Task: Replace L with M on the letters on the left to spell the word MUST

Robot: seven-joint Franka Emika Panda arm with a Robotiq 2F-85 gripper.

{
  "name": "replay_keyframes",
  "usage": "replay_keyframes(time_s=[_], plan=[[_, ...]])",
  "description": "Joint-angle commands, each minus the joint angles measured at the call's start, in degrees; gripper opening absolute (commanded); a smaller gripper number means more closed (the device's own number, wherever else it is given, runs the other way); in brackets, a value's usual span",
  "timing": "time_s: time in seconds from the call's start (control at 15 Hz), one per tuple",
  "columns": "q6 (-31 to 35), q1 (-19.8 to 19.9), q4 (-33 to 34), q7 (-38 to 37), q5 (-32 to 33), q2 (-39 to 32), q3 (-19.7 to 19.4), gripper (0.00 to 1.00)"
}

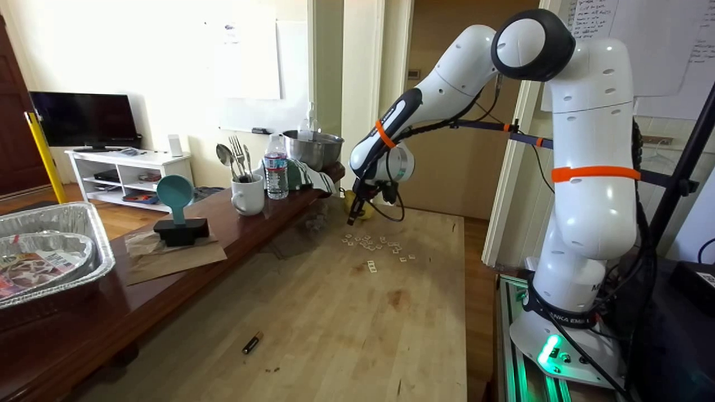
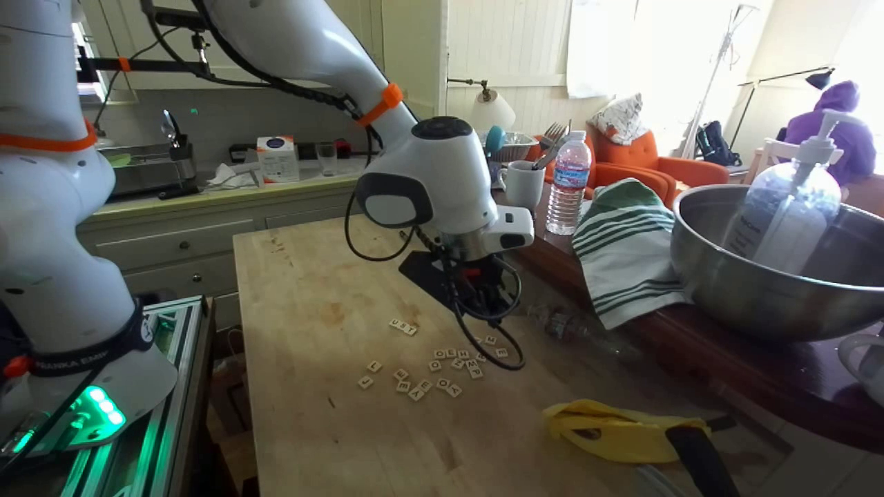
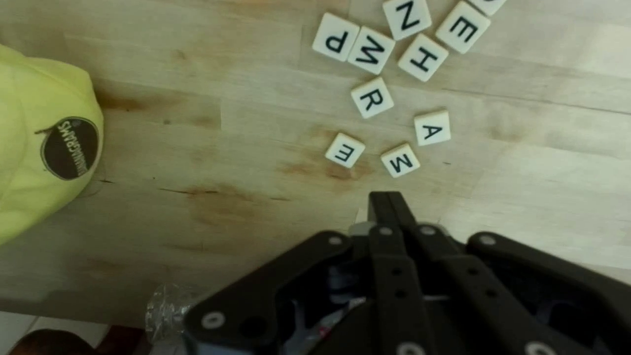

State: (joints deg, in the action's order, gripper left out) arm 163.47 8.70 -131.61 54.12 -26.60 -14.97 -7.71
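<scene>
One closed pincer (image 3: 386, 195), three tiles (image 2: 403, 326) spelling UST, one yellow pouch (image 3: 34, 133)

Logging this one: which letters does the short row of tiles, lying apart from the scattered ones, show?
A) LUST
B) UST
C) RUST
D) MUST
B: in an exterior view the row reads only U, S and T, three letters in all.
</scene>
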Motion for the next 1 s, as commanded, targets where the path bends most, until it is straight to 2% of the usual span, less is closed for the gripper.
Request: replay_keyframes(time_s=[0.0, 0.27, 0.93], plan=[[2.3, 1.6, 3.6, 1.7, -4.1, -5.1, 2.2, 0.0], [3.0, 2.6, 5.5, 1.9, -5.6, -8.1, 4.0, 0.0], [2.2, 2.7, 5.5, 1.4, -4.9, -10.0, 4.8, 0.0]])
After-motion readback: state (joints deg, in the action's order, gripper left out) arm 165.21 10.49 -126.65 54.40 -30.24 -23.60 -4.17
